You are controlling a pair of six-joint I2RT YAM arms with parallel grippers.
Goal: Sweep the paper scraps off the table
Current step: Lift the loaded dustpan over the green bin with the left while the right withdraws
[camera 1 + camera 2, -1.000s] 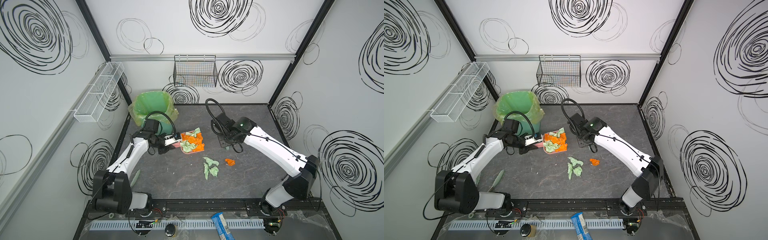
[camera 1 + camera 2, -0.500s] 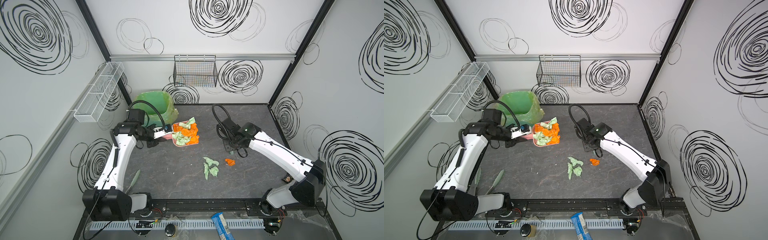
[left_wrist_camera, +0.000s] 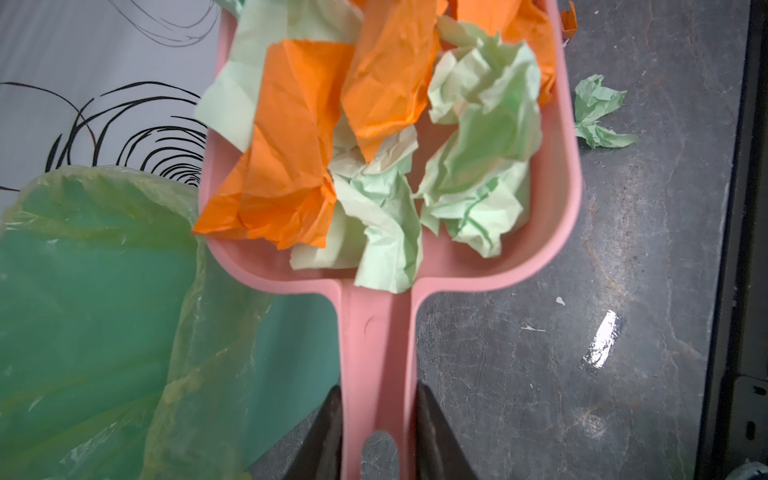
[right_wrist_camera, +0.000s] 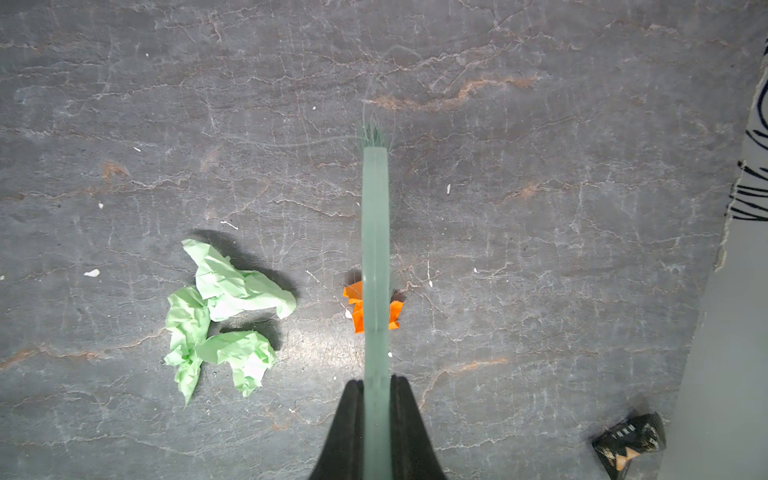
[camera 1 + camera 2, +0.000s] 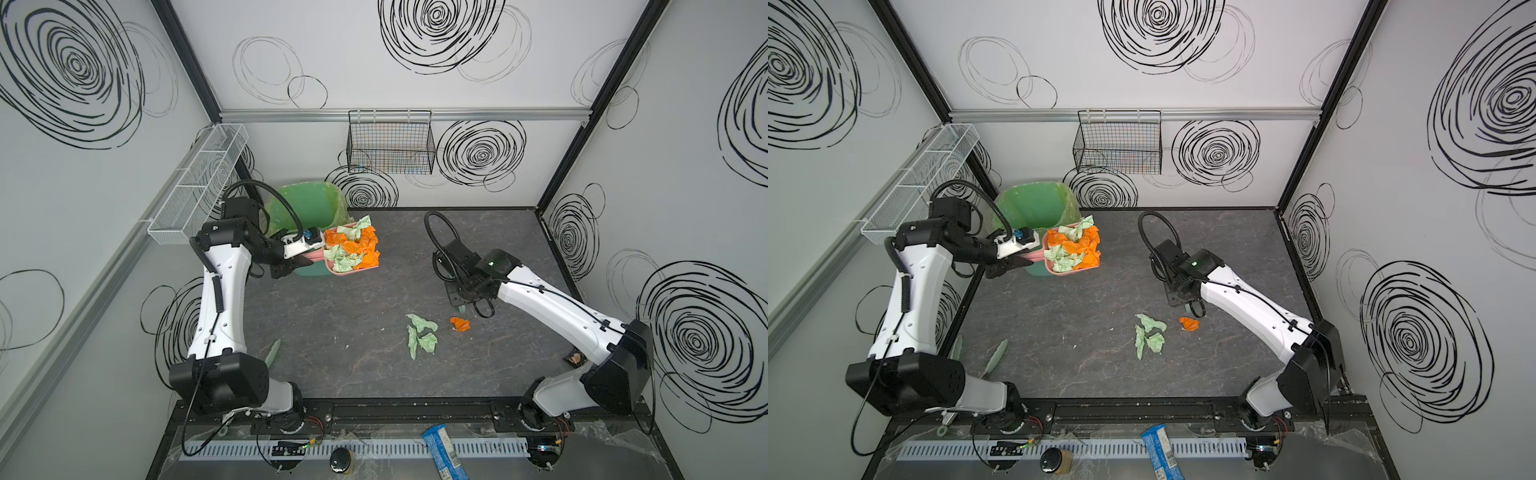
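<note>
My left gripper is shut on the handle of a pink dustpan, held raised beside the green lined bin. Orange and mint paper scraps fill the pan. Three mint paper scraps and a small orange one lie on the dark veined table. My right gripper is shut on a teal brush, which hangs just above that orange scrap. In both top views the brush is mostly hidden under the right gripper.
A black wire basket hangs on the back wall and a white mesh tray on the left wall. A small dark wrapper lies at the table's right edge. A pale green strip lies near the left arm's base.
My left arm has lifted the loaded dustpan off the table and carried it back and left, to the bin. My right arm has drawn back slightly with the brush.
</note>
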